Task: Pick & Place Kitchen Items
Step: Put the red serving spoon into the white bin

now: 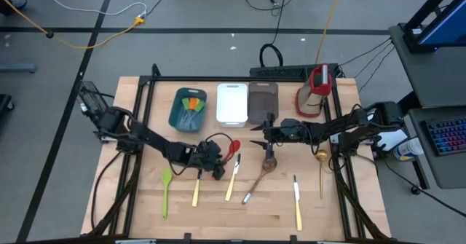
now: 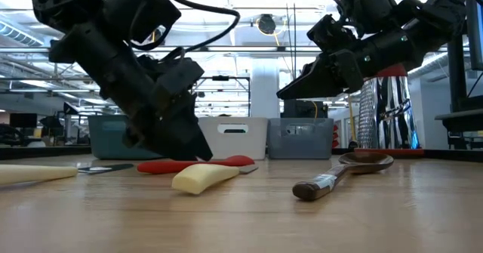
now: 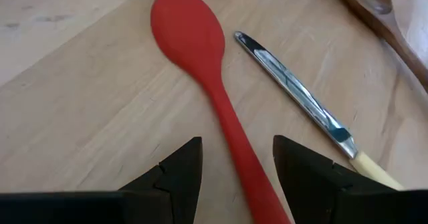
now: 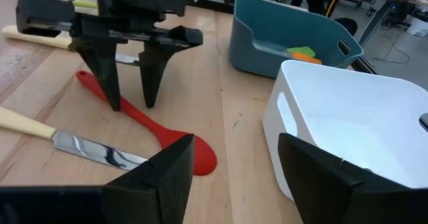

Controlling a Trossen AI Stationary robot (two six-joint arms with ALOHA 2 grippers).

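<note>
two arms work the bench in the high view: the left gripper sits low over the red spoon, which lies on the wood table between a pale-handled knife and the teal tray, while the right gripper hangs above the table just in front of the grey tray, seemingly waiting clear of the pick. other utensils, such as the green spoon and the gold spoon, lie spread in a row, probably so each can be taken alone. in the low view the left gripper reaches down to the red spoon, whose handle rests flat on the table. in the left wrist view the fingers stand apart on either side of the red handle, not yet closed, lined up for a grip across the slim part. in the right wrist view the right gripper is spread and empty, and the left gripper straddles the red spoon.
</note>
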